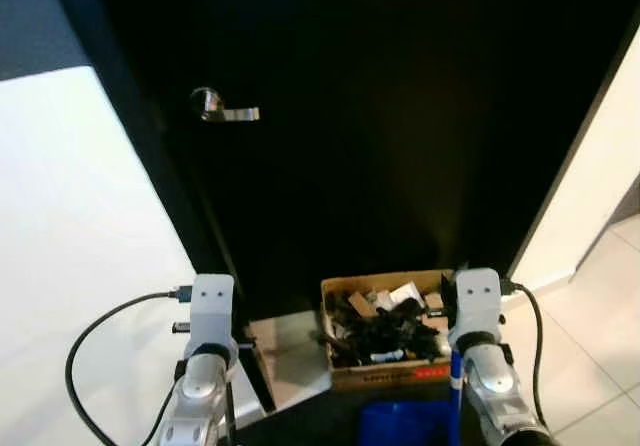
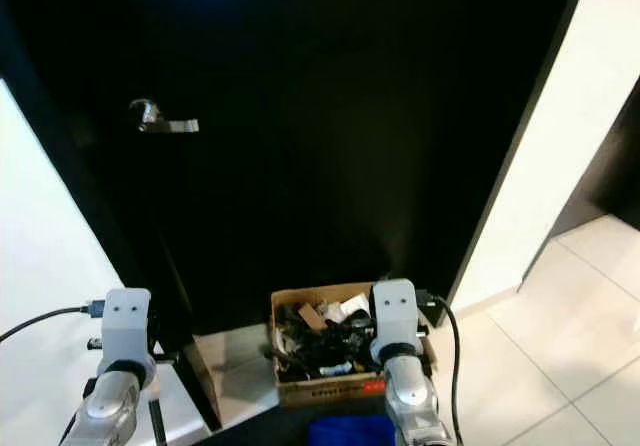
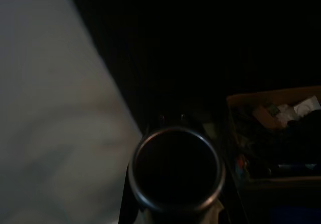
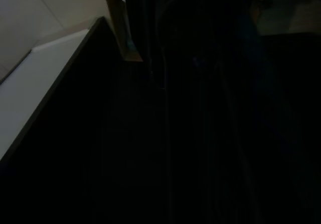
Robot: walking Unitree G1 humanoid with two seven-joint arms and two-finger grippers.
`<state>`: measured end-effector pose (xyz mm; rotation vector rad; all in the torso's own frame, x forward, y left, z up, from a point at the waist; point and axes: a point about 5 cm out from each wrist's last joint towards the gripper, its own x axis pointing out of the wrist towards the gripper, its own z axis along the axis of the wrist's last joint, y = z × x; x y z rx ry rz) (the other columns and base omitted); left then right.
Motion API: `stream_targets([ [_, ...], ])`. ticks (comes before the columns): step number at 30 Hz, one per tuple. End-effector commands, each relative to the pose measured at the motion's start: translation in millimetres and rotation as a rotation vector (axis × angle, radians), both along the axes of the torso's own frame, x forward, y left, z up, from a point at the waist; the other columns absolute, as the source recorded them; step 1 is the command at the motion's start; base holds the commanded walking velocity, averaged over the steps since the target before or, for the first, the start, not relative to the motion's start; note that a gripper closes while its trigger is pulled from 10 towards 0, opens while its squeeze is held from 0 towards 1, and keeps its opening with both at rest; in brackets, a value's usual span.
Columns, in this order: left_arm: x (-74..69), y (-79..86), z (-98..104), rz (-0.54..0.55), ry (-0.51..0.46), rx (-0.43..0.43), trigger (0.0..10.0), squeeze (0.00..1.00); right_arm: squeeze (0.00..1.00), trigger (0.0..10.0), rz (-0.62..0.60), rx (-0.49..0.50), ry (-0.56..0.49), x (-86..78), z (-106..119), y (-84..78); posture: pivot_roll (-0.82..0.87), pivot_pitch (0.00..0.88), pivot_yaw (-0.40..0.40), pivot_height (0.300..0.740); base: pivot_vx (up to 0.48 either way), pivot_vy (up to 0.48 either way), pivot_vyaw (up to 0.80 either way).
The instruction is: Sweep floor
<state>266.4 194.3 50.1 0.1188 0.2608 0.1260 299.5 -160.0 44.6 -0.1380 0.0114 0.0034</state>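
I face a black door (image 1: 380, 126) with a silver lever handle (image 1: 225, 109). A cardboard box (image 1: 385, 338) of dark clutter sits on the tiled floor (image 1: 590, 336) at the door's foot, blocking my way. My left tool (image 3: 175, 169) grips a dark round pole. I cannot tell my right tool's state. A blue object (image 1: 405, 424) lies beside the box.

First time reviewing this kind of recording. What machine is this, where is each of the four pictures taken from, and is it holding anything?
This is a walking humanoid robot. The two top pictures come from its head camera, looking down at a black door with a metal lever handle. Its left arm and right arm rise from below. A cardboard box full of dark odds and ends sits on the pale tiled floor, with something blue before it. The two dark pictures come from wrist cameras; the left one faces a round dark tube end. Whether either gripper holds anything cannot be told.
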Motion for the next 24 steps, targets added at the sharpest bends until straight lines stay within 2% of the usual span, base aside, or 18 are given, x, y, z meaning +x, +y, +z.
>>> stream_targets([
  [1,-2.1,5.2,-0.8,0.023,0.009,0.016,10.0,0.0,0.0,10.0,0.017,0.01,0.002,1.8,0.8,7.4,0.06,0.029,0.039,0.74,0.0,0.416,0.0],
  [24,-2.5,6.0,0.0,0.023,0.01,0.015,10.0,0.0,0.0,10.0,0.019,0.01,0.004,1.9,0.4,8.5,0.07,0.03,0.042,0.74,0.0,0.368,0.0],
])
